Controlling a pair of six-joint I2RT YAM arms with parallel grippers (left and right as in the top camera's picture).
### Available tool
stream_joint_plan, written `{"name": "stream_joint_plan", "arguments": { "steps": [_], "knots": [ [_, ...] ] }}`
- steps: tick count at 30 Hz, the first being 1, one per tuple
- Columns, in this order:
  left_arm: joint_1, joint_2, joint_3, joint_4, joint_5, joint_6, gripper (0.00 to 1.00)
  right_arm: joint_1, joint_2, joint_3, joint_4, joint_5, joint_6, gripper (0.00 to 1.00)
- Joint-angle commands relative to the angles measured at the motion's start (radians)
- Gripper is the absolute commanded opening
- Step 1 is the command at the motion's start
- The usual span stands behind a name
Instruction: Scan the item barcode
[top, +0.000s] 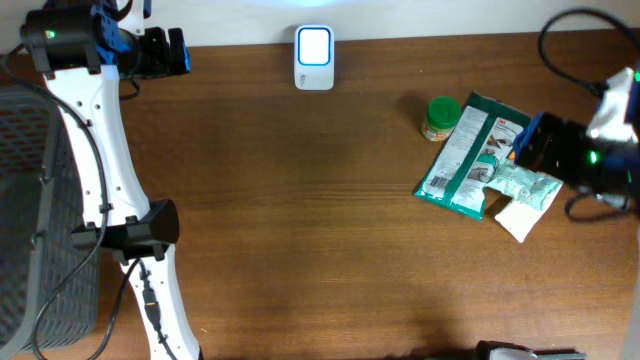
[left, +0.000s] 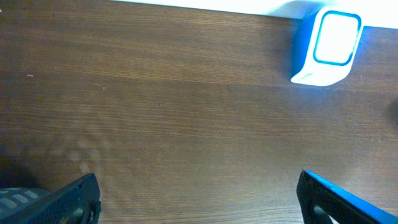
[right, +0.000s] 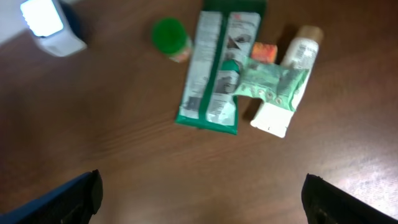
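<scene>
Noted both pairs of jaws spread wide, gripping nothing. Found green packet (top: 465, 160) at right of tabletop (top: 300, 230), pouch (top: 525, 185) overlapping it, well apart from scanner (top: 313, 55). Judged crowded pile likely to foul a clean pick.

White arm links (top: 95, 120), black joints (top: 150, 222), dark cables (top: 148, 295), green lights (top: 50, 33).

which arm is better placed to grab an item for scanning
Right. The right pincer, open, hovers by the green packet; the left pincer is far across the table.
</scene>
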Motion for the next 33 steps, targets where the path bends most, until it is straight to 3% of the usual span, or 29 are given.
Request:
{"name": "stream_joint_plan", "arguments": {
  "steps": [1, 4, 6, 12, 16, 19, 22, 33],
  "knots": [
    [0.005, 0.004, 0.009, -0.001, -0.007, 0.001, 0.99, 0.023, -0.085, 0.005, -0.003, -0.001, -0.019, 0.98],
    [0.005, 0.004, 0.009, -0.001, -0.007, 0.001, 0.99, 0.023, -0.161, 0.005, -0.056, 0.055, -0.048, 0.98],
    [0.005, 0.004, 0.009, -0.001, -0.007, 0.001, 0.99, 0.04, -0.254, -0.078, 0.02, 0.052, -0.052, 0.98],
    [0.005, 0.004, 0.009, -0.001, -0.007, 0.001, 0.99, 0.119, -0.869, -1.135, 0.91, 0.082, -0.052, 0.98],
    [0.005, 0.004, 0.009, -0.001, -0.007, 0.001, 0.99, 0.229, -1.13, -1.604, 1.303, 0.188, -0.052, 0.98],
    [0.005, 0.004, 0.009, -0.001, -0.007, 0.001, 0.99, 0.232, -1.227, -1.82, 1.512, 0.18, -0.052, 0.98],
    [0.005, 0.004, 0.009, -0.001, -0.007, 0.001, 0.99, 0.232, -1.334, -1.939, 1.509, 0.177, -0.053, 0.98],
    [0.005, 0.004, 0.009, -0.001, -0.007, 0.001, 0.99, 0.232, -1.346, -1.94, 1.511, 0.177, -0.081, 0.98]
  ]
}}
